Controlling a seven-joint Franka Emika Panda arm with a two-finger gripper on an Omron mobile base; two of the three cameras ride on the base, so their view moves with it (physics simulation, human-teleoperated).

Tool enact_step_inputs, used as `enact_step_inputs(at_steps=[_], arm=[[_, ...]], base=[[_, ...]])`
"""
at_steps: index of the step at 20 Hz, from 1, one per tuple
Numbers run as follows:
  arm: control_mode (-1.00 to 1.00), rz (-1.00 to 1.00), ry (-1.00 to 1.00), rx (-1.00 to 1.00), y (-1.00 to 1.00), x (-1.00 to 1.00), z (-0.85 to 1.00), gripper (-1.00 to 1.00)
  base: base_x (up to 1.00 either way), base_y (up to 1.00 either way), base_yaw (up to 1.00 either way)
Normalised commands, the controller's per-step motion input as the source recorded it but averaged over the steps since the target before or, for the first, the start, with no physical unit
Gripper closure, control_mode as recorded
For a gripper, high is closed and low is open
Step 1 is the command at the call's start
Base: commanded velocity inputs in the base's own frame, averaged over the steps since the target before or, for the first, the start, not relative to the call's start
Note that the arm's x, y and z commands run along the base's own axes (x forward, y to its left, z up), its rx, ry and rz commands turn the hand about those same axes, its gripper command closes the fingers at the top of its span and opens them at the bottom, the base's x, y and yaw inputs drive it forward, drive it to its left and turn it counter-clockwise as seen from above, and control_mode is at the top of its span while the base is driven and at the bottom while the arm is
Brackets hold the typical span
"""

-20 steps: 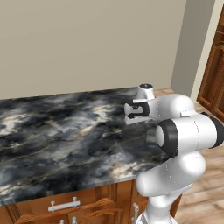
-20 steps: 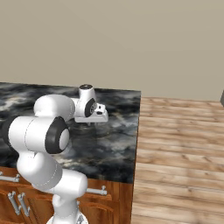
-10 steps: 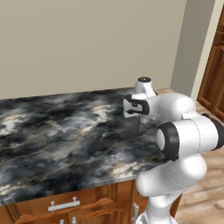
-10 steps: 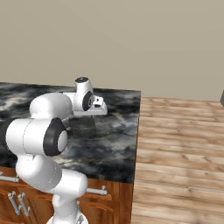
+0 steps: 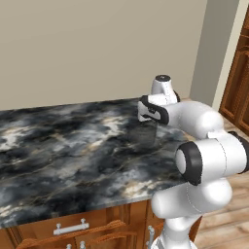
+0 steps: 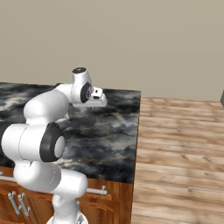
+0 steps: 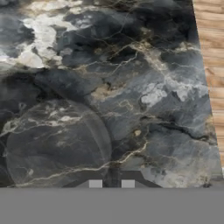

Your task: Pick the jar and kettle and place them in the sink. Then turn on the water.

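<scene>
Clear glass jar near worktop right edge; fingers clamped on rim. Likely light, slippery, fragile.

The surface is black marble veined with grey, white and tan; a clear glass jar lets that pattern show through. Cabinets are reddish-brown wood with silver handles, the floor light wooden planks, the wall plain beige
</scene>
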Motion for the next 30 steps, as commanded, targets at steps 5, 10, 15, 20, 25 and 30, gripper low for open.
enact_step_inputs(at_steps=[5, 10, 15, 20, 25, 30], arm=[[-1.00, -0.02, -0.02, 0.00, -0.01, 0.00, 0.50, 1.00], [-1.00, -0.01, -0.03, 0.00, -0.02, -0.05, 0.50, 1.00], [-1.00, 0.00, -0.02, 0.00, 0.00, -0.09, 0.63, 1.00], [-1.00, 0.00, -0.02, 0.00, -0.01, -0.16, 0.58, 1.00], [-1.00, 0.00, -0.03, 0.00, -0.01, -0.15, 0.46, 1.00], [-1.00, 0.00, 0.00, 0.00, -0.14, -0.38, 0.29, 1.00]], base=[[0.00, 0.00, 0.00], [0.00, 0.00, 0.00], [0.00, 0.00, 0.00], [0.00, 0.00, 0.00], [0.00, 0.00, 0.00], [0.00, 0.00, 0.00]])
